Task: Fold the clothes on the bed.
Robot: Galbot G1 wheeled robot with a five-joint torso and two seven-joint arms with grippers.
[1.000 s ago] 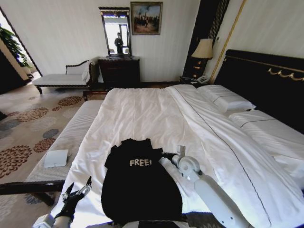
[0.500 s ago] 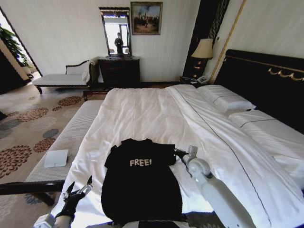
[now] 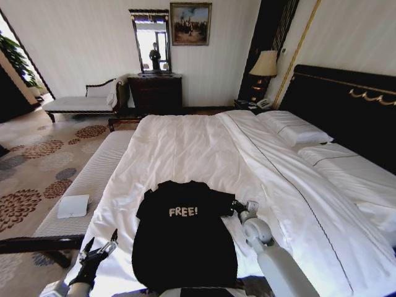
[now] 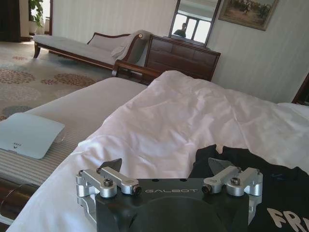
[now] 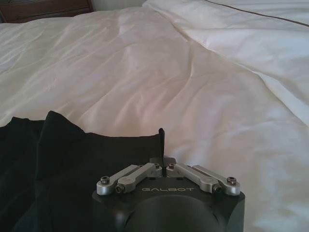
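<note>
1. Hotel-style bedroom, formal furnishing.
2. Very large bed (image 3: 185, 148) with white sheets and pillows (image 3: 294, 130), tall dark headboard (image 3: 346, 102) with gold trim.
3. Bedside lamp (image 3: 265, 64) and a telephone (image 3: 264, 103) on a nightstand beside the headboard.
4. Dark wooden dresser (image 3: 155, 93) with a mirror (image 3: 150, 41) on it, framed painting (image 3: 190, 23) on a striped wall.
5. White upholstered chaise (image 3: 83, 101) with dark frame, patterned carpet (image 3: 37, 154), pale striped bench (image 3: 86, 185) along the bed's foot.
</note>
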